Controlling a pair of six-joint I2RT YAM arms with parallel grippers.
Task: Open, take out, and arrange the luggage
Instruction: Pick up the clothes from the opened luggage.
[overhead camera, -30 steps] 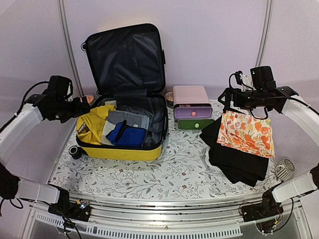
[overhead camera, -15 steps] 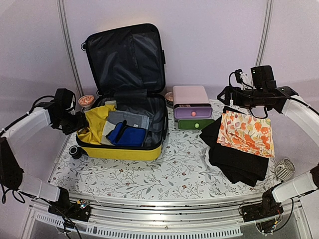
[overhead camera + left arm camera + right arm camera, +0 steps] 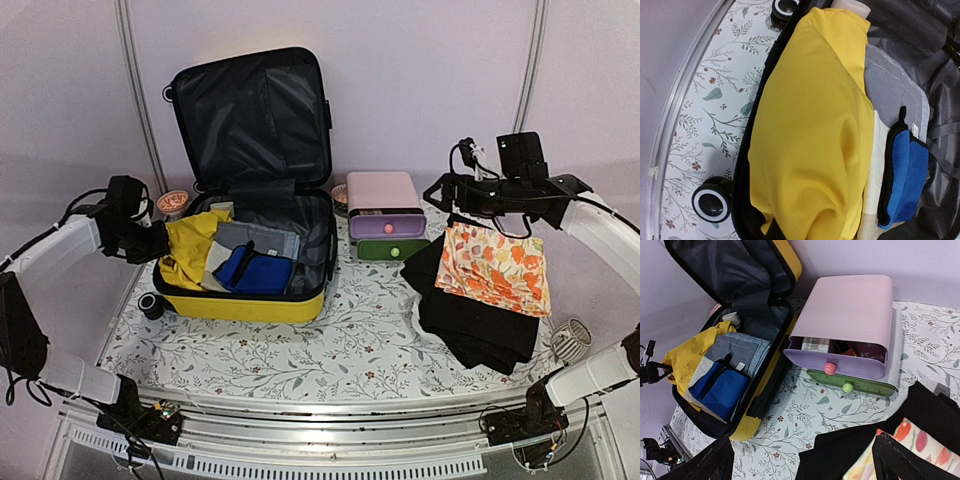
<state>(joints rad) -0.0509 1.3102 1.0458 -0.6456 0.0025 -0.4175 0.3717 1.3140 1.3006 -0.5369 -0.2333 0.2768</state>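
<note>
Luggage lies open left of centre in the overhead frame: glossy yellow shell flat on the flowered worktop, black-lined lid standing upright behind, folded grey, white and blue things packed inside. Left claw is pinched together on the bunched edge of the yellow garment at the case's left rim, so the lift should go straight up and slowly — high enough to clear the black zipper rim without dragging the neighbouring pile along. Right claw hangs spread wide and empty at upper right, near the black cloth.
</note>
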